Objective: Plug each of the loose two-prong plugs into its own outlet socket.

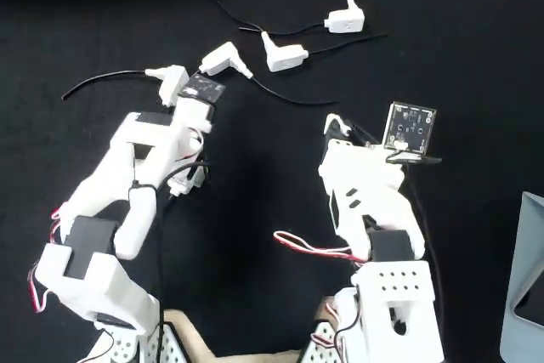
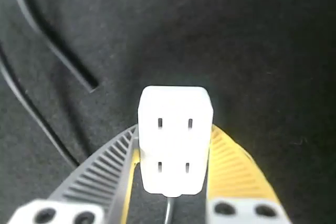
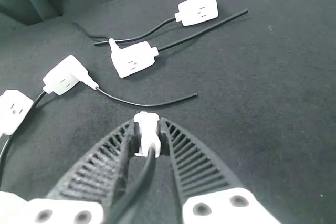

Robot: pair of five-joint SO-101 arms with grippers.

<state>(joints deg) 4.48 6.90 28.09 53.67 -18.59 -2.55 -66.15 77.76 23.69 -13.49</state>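
Plastic this light and slick, we judge, wants flat-side holds: our left gripper [image 2: 173, 136] clamps the outlet socket [image 2: 175, 109] between its fingers, while our right gripper [image 3: 147, 126] pinches the plug [image 3: 146, 136] at its fingertips, cord [image 3: 137, 184] trailing back between them.

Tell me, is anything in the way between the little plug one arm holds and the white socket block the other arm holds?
Nothing. Between the plug in the right gripper and the socket block in the left gripper lies only black cloth.
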